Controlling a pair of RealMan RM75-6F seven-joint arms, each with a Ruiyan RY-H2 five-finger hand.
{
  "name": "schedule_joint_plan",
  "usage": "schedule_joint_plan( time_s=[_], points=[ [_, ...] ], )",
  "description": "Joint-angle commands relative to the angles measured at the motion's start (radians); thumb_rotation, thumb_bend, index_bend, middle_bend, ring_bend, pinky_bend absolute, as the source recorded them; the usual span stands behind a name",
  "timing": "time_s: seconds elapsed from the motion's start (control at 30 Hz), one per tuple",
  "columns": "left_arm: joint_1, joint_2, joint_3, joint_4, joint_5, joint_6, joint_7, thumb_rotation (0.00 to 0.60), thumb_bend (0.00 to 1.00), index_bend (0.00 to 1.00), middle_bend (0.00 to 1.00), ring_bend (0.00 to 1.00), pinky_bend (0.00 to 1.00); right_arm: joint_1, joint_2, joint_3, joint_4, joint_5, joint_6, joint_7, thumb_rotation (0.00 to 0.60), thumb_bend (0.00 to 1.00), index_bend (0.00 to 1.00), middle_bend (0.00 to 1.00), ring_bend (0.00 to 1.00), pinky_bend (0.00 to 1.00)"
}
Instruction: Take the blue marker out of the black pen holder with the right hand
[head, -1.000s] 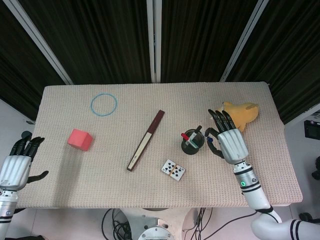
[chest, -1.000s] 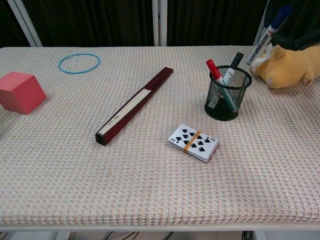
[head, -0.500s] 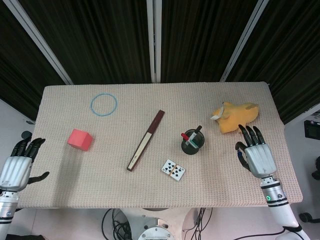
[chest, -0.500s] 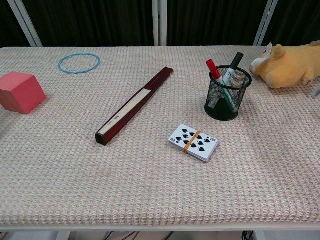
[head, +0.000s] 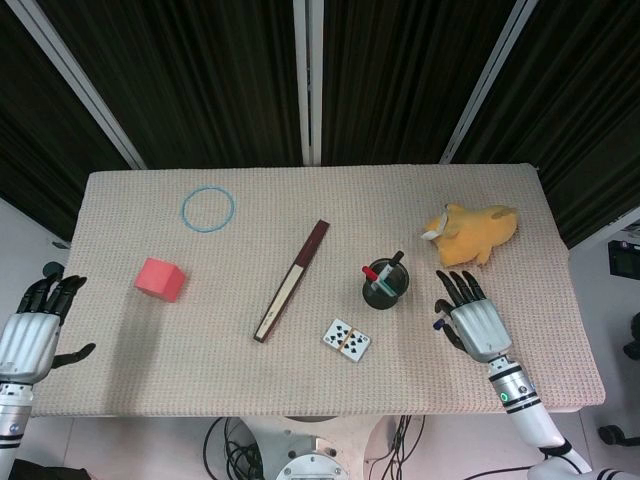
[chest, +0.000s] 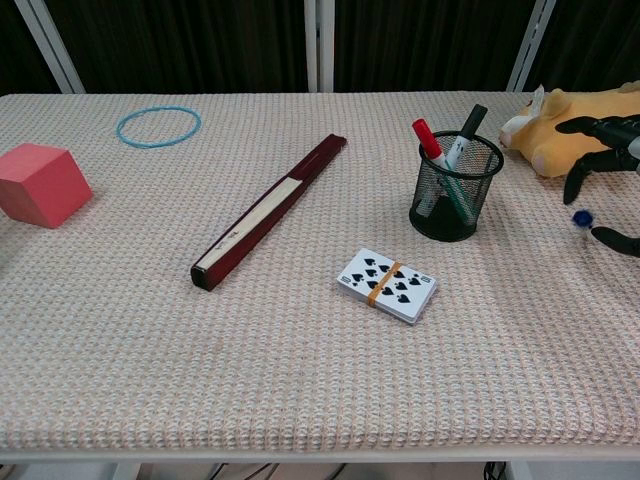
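Note:
The black mesh pen holder (head: 386, 283) (chest: 455, 190) stands right of the table's centre with a red-capped and a black-capped marker in it. My right hand (head: 470, 322) (chest: 598, 163) is low over the mat to the holder's right, in front of the plush toy. It holds the blue marker, of which only the blue cap (head: 437, 323) (chest: 581, 216) shows, poking out between a finger and the thumb. The rest of the marker is hidden by the hand. My left hand (head: 35, 325) hangs off the table's left edge with its fingers apart, holding nothing.
A yellow plush toy (head: 475, 230) (chest: 570, 130) lies just behind the right hand. A banded deck of cards (head: 346, 340) (chest: 388, 285) lies in front of the holder. A dark red stick (head: 292, 281), a red cube (head: 160, 279) and a blue ring (head: 208, 209) lie further left.
The right hand carried the blue marker away from above the holder, swung out to the right, then came back left and lower. The left hand barely moved.

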Motion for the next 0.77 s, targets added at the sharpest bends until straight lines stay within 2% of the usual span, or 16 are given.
schedule_joint_plan(
  time_s=[0.03,0.3,0.53,0.77],
  points=[
    [-0.002,-0.002,-0.001,0.002,-0.001,-0.003,0.0,0.6,0.02,0.1,0.09,0.0,0.1,-0.004,0.007,-0.009,0.007,-0.067,0.045,0.095,0.6,0.17,0.0,0.0,0.0,0.0],
    [-0.004,-0.006,-0.001,-0.004,0.007,0.001,0.014,0.6,0.02,0.1,0.09,0.0,0.1,-0.086,0.089,-0.024,-0.011,-0.102,0.18,0.161,0.6,0.15,0.0,0.0,0.0,0.0],
    [-0.005,-0.006,-0.001,-0.022,0.012,0.005,0.031,0.6,0.02,0.1,0.09,0.0,0.1,-0.192,0.238,-0.058,-0.038,-0.037,0.226,0.219,0.6,0.18,0.0,0.0,0.0,0.0],
    [-0.004,-0.007,0.0,-0.024,0.003,-0.002,0.046,0.6,0.02,0.1,0.09,0.0,0.1,-0.251,0.259,-0.038,-0.028,-0.009,0.284,0.215,0.6,0.18,0.0,0.0,0.0,0.0]
  ],
)
